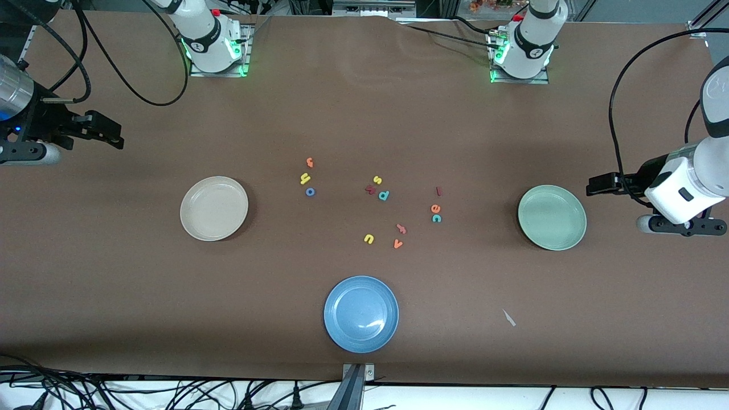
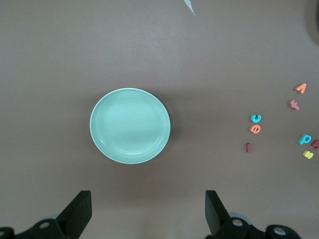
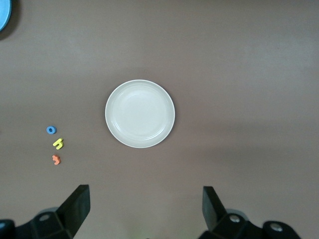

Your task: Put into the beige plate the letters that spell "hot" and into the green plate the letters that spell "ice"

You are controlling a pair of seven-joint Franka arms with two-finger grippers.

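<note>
The beige plate (image 1: pixel 213 208) (image 3: pixel 140 113) lies toward the right arm's end, the green plate (image 1: pixel 552 217) (image 2: pixel 130 125) toward the left arm's end; both hold nothing. Beside the beige plate lie the orange t (image 1: pixel 309 162) (image 3: pixel 56 160), yellow h (image 1: pixel 306 179) (image 3: pixel 59 143) and blue o (image 1: pixel 310 192) (image 3: pixel 51 130). Closer to the green plate lie the red i (image 1: pixel 438 191) (image 2: pixel 247 147), orange e (image 1: pixel 435 208) (image 2: pixel 254 129) and teal c (image 1: pixel 436 218) (image 2: pixel 255 118). My right gripper (image 1: pixel 115 138) (image 3: pixel 145 206) hangs open at the table's end past the beige plate. My left gripper (image 1: pixel 593 186) (image 2: pixel 148 209) hangs open just past the green plate.
A blue plate (image 1: pixel 361 313) sits nearest the front camera, mid-table. Between the two letter groups lie a yellow s (image 1: pixel 377 180), teal p (image 1: pixel 384 195), yellow u (image 1: pixel 369 238), orange v (image 1: pixel 398 244) and a pink letter (image 1: pixel 401 229). A small white scrap (image 1: pixel 508 318) lies near the front edge.
</note>
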